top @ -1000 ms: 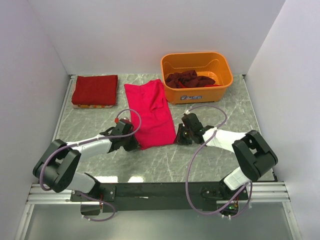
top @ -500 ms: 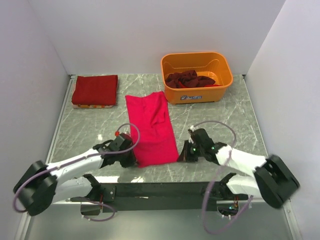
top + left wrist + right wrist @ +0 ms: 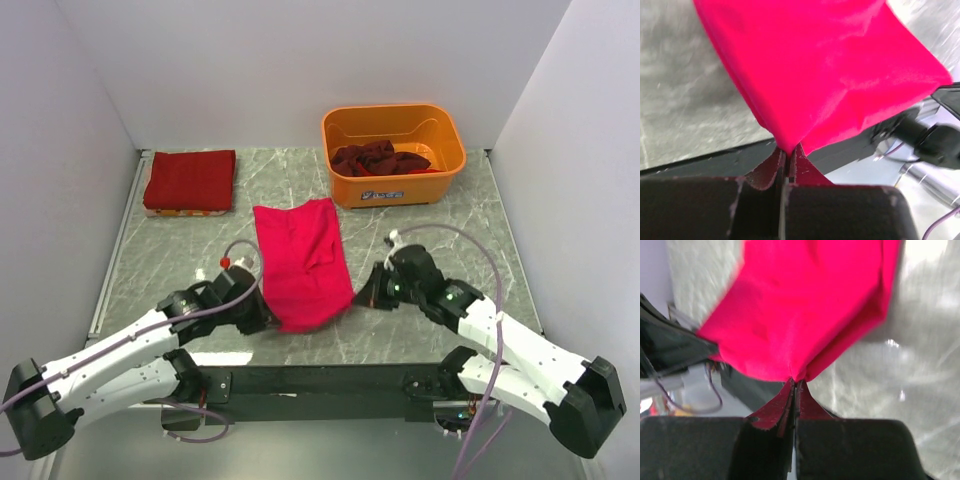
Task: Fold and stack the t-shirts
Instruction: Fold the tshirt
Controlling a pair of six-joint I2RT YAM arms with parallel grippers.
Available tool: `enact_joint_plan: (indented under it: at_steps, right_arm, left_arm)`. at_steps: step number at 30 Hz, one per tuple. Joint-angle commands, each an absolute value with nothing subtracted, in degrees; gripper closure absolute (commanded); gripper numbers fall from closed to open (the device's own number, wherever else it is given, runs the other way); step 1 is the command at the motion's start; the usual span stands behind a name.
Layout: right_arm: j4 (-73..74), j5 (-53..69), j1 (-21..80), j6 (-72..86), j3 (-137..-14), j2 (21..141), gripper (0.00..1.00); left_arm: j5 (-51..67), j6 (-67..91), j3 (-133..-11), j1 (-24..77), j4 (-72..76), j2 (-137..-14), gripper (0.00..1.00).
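One pink t-shirt [image 3: 300, 255] lay mid-table with its near edge raised. Left gripper [image 3: 264, 317] and right gripper [image 3: 363, 297] were each pinched closed on a near corner. Folded red shirt [image 3: 190, 180] sat far-left. Orange bin [image 3: 432, 188] held dark red garments [image 3: 380, 158].

On my desk [image 3: 450, 240] the spread shirt [image 3: 300, 255] sits at centre. Its near corners are pinched in my left claw [image 3: 262, 316] at 7 o'clock and my right claw [image 3: 362, 298] at 5. The folded stack [image 3: 190, 180] lies at 10 o'clock. The bin [image 3: 430, 186] stands at 1 o'clock, with crumpled shirts [image 3: 380, 158] inside it.
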State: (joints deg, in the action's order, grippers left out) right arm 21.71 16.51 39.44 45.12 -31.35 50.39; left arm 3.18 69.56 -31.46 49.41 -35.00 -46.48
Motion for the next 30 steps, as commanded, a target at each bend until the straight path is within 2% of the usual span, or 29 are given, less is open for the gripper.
enact_joint_plan:
  at_steps: [1,5,11,30]
  right_arm:
    - [19.25,8.89,38.06,41.06,-39.10,53.34,1.00]
    - [19.60,2.82,37.09,37.89,-47.46,58.18,1.00]
    - [17.40,2.55,34.19,35.86,-57.90,68.27,1.00]
    - [11.96,0.18,30.24,32.17,-74.09,87.00,1.00]
  left_arm:
    - [-1.74,66.29,-37.78,47.47,-33.75,-49.82,0.99]
    - [-0.53,61.36,-40.43,39.13,-31.73,-52.90,0.99]
    - [2.46,56.17,-44.20,31.47,-26.98,-57.30,0.99]
    - [5.10,49.05,-55.37,19.43,-20.66,-70.57,0.99]
